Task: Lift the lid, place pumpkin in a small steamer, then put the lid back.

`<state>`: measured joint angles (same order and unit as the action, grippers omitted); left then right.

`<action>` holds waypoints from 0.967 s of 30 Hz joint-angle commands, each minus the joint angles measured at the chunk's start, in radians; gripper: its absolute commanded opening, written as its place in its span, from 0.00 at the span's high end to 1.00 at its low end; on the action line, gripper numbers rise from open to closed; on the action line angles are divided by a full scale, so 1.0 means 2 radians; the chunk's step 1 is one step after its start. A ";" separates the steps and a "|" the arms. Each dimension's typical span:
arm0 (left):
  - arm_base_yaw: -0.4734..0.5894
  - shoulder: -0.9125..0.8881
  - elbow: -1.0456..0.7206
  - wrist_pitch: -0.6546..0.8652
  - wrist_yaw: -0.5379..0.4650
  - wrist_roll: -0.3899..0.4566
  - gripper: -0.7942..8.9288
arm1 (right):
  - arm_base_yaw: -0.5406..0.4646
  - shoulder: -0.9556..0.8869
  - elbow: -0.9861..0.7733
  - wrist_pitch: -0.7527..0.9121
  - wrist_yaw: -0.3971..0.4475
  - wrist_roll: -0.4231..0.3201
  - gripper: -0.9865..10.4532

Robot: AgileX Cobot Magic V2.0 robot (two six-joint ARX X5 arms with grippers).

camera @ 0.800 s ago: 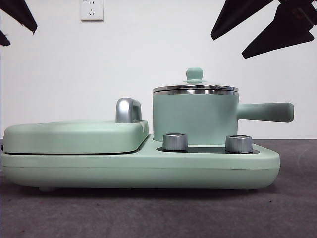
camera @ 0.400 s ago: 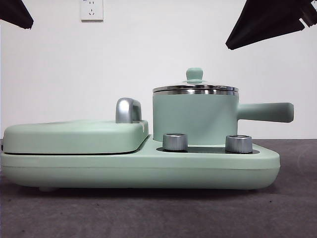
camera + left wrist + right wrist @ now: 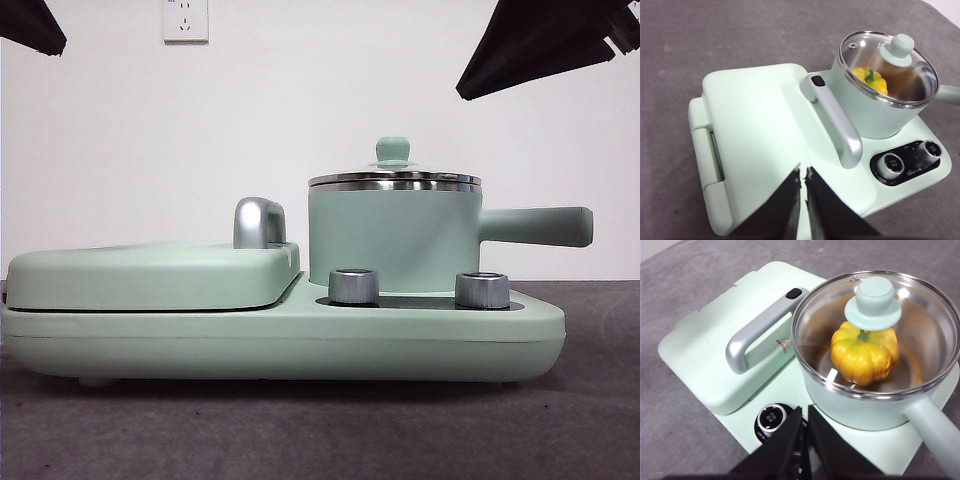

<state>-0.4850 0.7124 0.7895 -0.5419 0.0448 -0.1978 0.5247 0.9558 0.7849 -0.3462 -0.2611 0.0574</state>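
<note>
Inside the small steamer [image 3: 855, 400], well below and ahead of the right gripper [image 3: 805, 412], we see the pumpkin [image 3: 864, 356] under the lid [image 3: 875, 305], which sits seated on the steamer's rim. The steamer stands on the appliance base [image 3: 300, 335], beside the griddle cover [image 3: 760, 130] with its silver handle [image 3: 837, 122]. Two silver knobs [image 3: 892, 165] lie nearer the right gripper than the left gripper [image 3: 802, 175], which hangs over the cover's edge, well apart from the steamer. We see both grippers' jaws pressed together, gripping nothing, both raised clear of the appliance.
</note>
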 commanded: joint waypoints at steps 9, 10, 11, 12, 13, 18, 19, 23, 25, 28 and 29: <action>0.069 -0.057 -0.047 0.038 0.000 0.055 0.89 | 0.004 0.002 0.007 0.007 0.000 0.001 0.90; 0.097 -0.082 -0.075 0.062 0.000 0.049 0.89 | 0.004 0.002 0.007 0.007 0.000 0.001 0.90; 0.117 -0.101 -0.095 0.077 0.000 0.042 0.89 | 0.004 0.002 0.007 0.007 0.000 0.001 0.90; 0.138 -0.120 -0.115 0.091 0.000 0.035 0.89 | 0.004 0.002 0.007 0.007 0.000 0.001 0.90; 0.164 -0.146 -0.140 0.106 -0.001 0.026 0.89 | 0.004 0.002 0.007 0.007 0.000 0.001 0.90; 0.224 -0.238 -0.219 0.140 -0.003 0.025 0.89 | 0.004 0.002 0.007 0.007 0.000 0.001 0.90; 0.228 -0.256 -0.235 0.143 -0.003 0.026 0.89 | 0.004 0.002 0.007 0.007 0.000 0.001 0.90; 0.234 -0.317 -0.303 0.162 -0.023 0.026 0.89 | 0.004 0.002 0.007 0.007 0.000 0.001 0.90; 0.237 -0.341 -0.332 0.175 -0.027 0.025 0.89 | 0.004 0.002 0.007 0.007 0.000 0.001 0.90; 0.242 -0.355 -0.363 0.191 -0.028 0.025 0.89 | 0.004 0.002 0.007 0.007 0.000 0.001 0.90; 0.244 -0.355 -0.371 0.193 -0.028 0.025 0.89 | 0.004 0.002 0.007 0.007 0.000 0.001 0.90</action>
<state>-0.0006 0.0051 0.0532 -0.1783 -0.0063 -0.1463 0.5247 0.9554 0.7849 -0.3454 -0.2615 0.0574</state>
